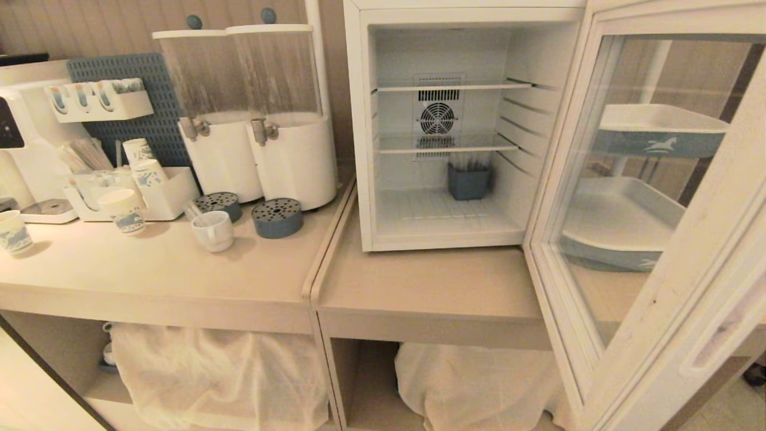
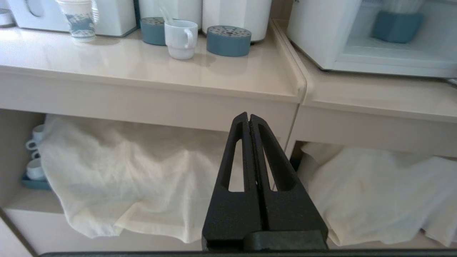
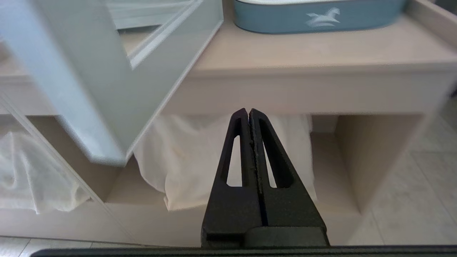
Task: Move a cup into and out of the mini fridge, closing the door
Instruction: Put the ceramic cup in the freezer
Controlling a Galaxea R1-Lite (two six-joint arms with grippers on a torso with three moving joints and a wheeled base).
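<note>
Left gripper [image 2: 249,117]: fingers pressed together, holding nothing, level with the counter's front edge, in front of a white cloth [image 2: 117,178] draped in the open shelf below. Same left wrist view: cup [image 2: 181,39] upright on the counter [image 2: 142,71], handle to the right, a thin stick standing in it, set between two round blue drip trays [image 2: 228,40] at the foot of the white dispensers. Patterned paper cup [image 2: 80,19] further along the counter. Mini fridge [image 2: 321,32] on the neighbouring counter, a blue container [image 2: 396,26] blurred inside.

Right wrist view: right gripper [image 3: 248,113] closed flat, empty, low before the counter front, beside the bottom corner of the open door [image 3: 107,89]. Blue tray with a white horse [image 3: 321,16] up on the counter.

Head view: neither gripper visible. Mini fridge [image 1: 359,149] wide open, wire shelves bare, round fan grille [image 1: 437,118] on the back wall, blue container [image 1: 468,181] on the floor of the cabinet. Door [image 1: 688,335] swung out to the right, stacked trays visible through its glass. Cup [image 1: 213,231] out on the left counter, well apart from the fridge, just beside a drip tray [image 1: 277,217]. Two drink dispensers [image 1: 257,108] behind it, paper cups [image 1: 124,211] to their left.
</note>
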